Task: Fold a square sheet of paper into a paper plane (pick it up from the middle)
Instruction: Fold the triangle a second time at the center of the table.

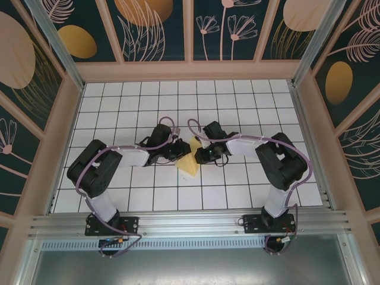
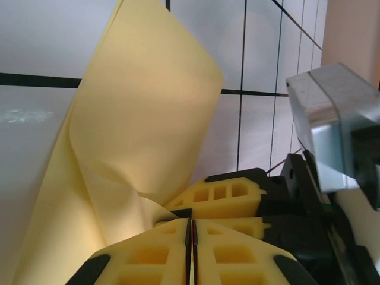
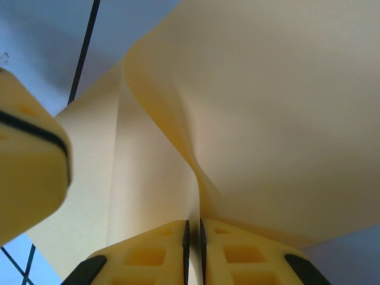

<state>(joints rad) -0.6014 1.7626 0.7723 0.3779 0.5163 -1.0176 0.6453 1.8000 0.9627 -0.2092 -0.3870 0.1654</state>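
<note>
L claw (image 2: pixel 190 233) pressed together, empty, just above the square sheet of paper (image 2: pixel 139 113); R claw (image 3: pixel 193 236) nips it, tips nearly meeting; in top view sheet sits mid on the counter (image 1: pixel 237 107), at 3 o'clock of L claw, 9 o'clock of R; long axis approx 12-to-6; both arms equally near, so prob. 1 holds while the other re-grips.
</note>
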